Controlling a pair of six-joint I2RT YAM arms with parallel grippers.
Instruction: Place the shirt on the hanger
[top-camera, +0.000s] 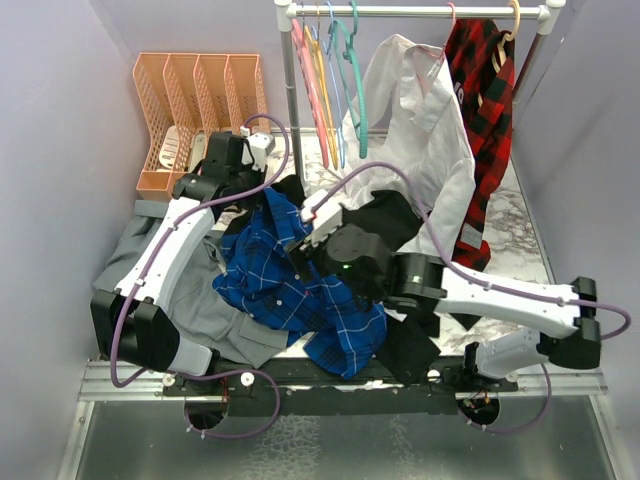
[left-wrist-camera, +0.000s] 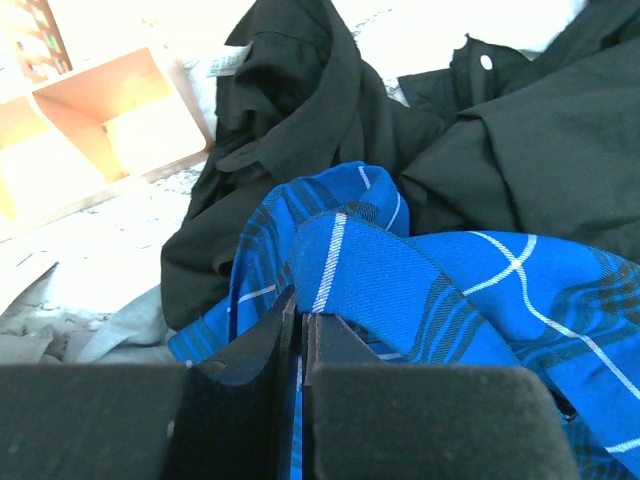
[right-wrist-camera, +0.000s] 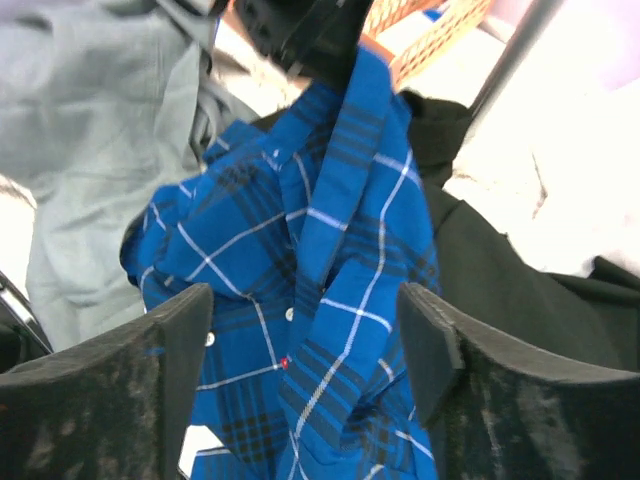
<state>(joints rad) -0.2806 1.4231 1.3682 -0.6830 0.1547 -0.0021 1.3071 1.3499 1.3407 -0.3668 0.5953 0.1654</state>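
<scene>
**ARM AND CLAW STATUS**

The left arm (top-camera: 175, 235) reaches far from its near-left base. The left claw (left-wrist-camera: 300, 305) is fully closed, pinching the shirt (left-wrist-camera: 450, 290). The right arm (top-camera: 500, 295) extends leftward from its near-right base. The right claw (right-wrist-camera: 305, 300) is spread wide, gripping nothing.

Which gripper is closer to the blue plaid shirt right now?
Left. The left gripper is shut on a fold of the shirt, so it touches it. The right gripper faces the shirt with its jaws open, gripping nothing.
</scene>
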